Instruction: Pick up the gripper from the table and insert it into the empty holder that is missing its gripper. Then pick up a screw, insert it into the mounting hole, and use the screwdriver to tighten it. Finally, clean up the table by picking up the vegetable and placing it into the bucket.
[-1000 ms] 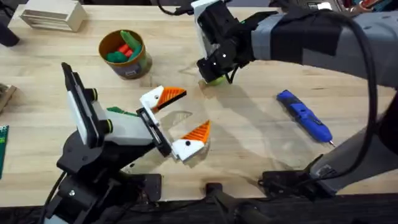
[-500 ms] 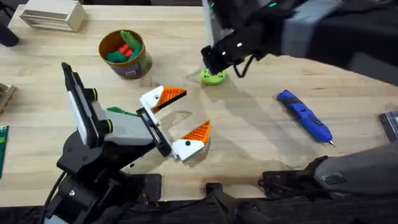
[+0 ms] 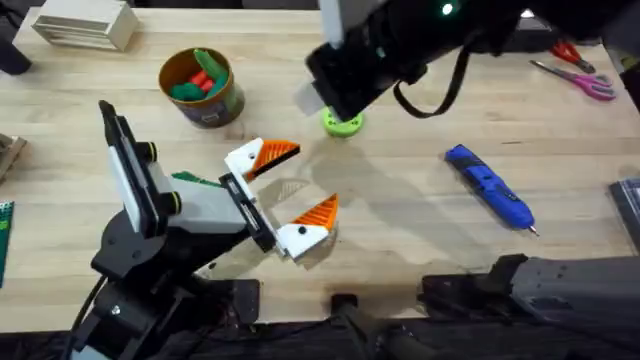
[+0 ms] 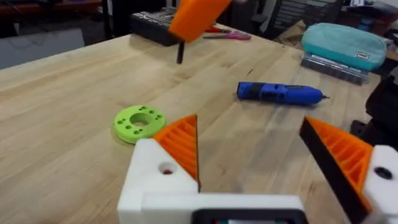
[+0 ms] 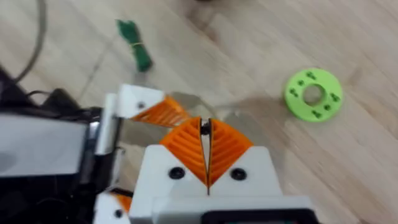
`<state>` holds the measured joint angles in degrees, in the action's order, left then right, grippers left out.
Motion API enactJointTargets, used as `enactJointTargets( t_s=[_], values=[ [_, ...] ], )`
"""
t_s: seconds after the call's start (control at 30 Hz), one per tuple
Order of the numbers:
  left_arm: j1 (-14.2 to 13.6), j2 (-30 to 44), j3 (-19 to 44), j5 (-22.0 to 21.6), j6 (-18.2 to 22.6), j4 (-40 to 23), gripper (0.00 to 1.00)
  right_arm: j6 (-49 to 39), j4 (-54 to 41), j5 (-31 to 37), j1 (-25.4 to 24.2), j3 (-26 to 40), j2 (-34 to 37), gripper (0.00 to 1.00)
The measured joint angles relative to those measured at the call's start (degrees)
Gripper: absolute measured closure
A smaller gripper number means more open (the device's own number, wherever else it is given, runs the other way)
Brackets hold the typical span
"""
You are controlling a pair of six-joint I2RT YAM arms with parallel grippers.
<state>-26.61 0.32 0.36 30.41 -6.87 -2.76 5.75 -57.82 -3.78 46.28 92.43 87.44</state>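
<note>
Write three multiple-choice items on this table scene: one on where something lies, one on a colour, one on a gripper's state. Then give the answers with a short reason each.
1. Where does the vegetable lie?
A. on the bare table
B. in the bucket
C. on the bright green ring

2. What colour is the screwdriver?
A. pink
B. blue
C. yellow

3. How do the right gripper pads stand?
A. wide apart
B. closed on the screwdriver
C. pressed together, holding a small screw

Answers:
1 A: the right wrist view shows it on wood, apart from the bright green ring and the bucket.
2 B: its body is blue in the overhead view.
3 C: the orange pads hold a small screw between them.
</note>
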Motion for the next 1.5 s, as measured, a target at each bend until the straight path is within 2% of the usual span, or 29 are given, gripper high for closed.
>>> enactJointTargets(
  t_s=[0.13, 0.47, 0.67, 0.97, 1.5],
  values=[
    [0.0, 0.0, 0.0, 0.0, 0.0, 0.0, 0.014, 0.5, -0.7, -0.4, 4.6, 2.9, 0.0, 0.994],
    [0.0, 0.0, 0.0, 0.0, 0.0, 0.0, 0.014, 2.4, -0.3, -0.6, 11.8, 2.9, 3.4, 0.994],
    [0.0, 0.0, 0.0, 0.0, 0.0, 0.0, 0.014, 2.6, 0.6, -0.6, 12.3, 2.9, 6.2, 0.994],
    [0.0, 0.0, 0.0, 0.0, 0.0, 0.0, 0.014, 1.9, 3.9, -0.6, 12.3, 2.9, 6.3, 0.994],
    [0.0, 0.0, 0.0, 0.0, -0.1, 0.0, 0.014, 1.0, 3.5, -0.6, 12.3, 2.9, 7.5, 0.994]
  ],
)
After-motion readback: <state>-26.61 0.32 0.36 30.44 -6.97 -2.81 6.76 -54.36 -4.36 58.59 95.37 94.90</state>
